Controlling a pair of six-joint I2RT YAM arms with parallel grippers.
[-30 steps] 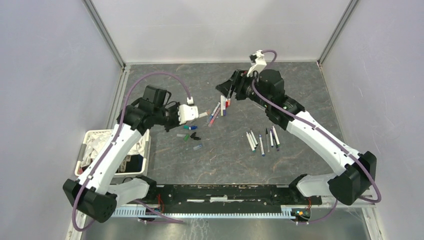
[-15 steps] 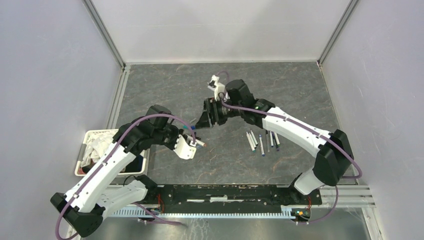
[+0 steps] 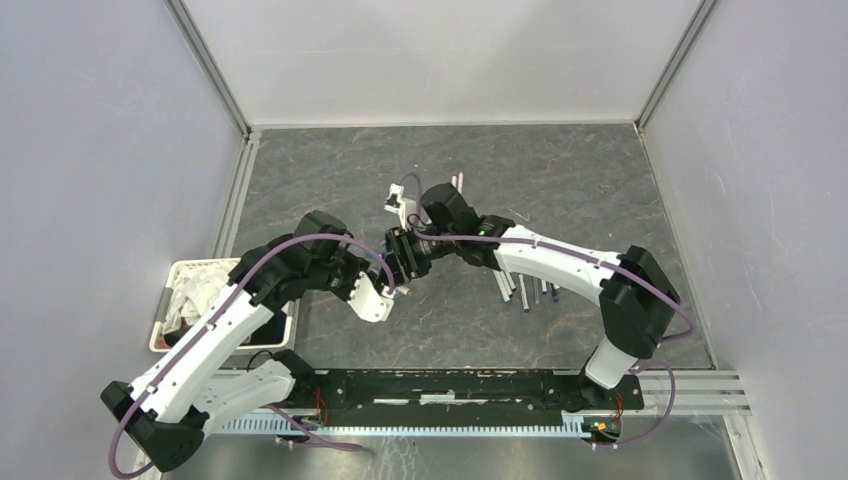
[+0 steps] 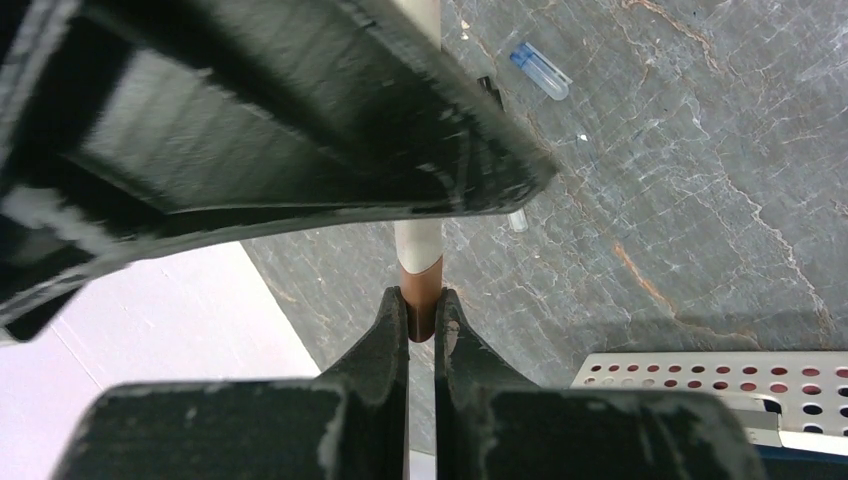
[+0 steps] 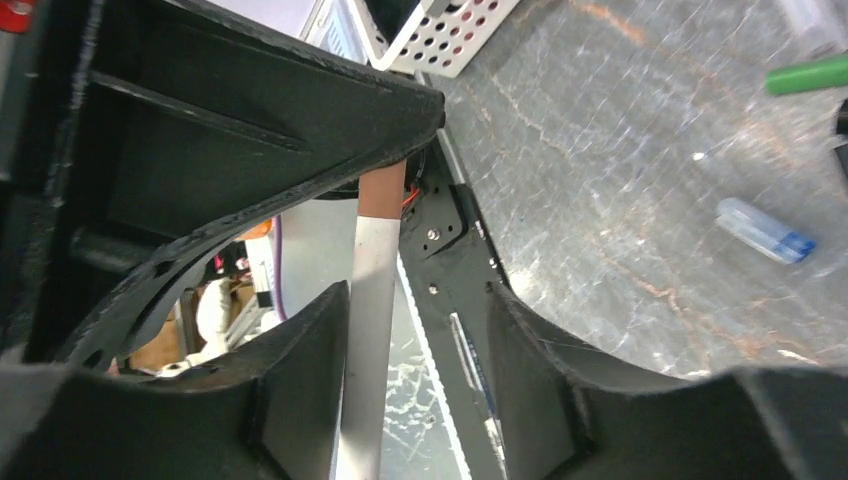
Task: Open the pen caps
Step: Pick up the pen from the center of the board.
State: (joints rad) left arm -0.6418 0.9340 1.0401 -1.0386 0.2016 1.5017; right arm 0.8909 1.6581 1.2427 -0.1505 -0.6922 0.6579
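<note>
Inward, left fingers (image 4: 384, 348) tight on brown cap (image 4: 420, 292), right fingers (image 5: 292, 392) loose astride pen (image 5: 369, 300).

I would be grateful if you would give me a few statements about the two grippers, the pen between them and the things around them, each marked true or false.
1. The left gripper is shut on the brown end of a pen. True.
2. The right gripper is clamped tight on the pen's white barrel. False: its jaws stand apart on either side of the barrel, with a clear gap on one side.
3. A green cap lies loose on the table. True.
4. The white perforated basket sits at the robot's right edge of the table. False: it sits at the left edge.
</note>
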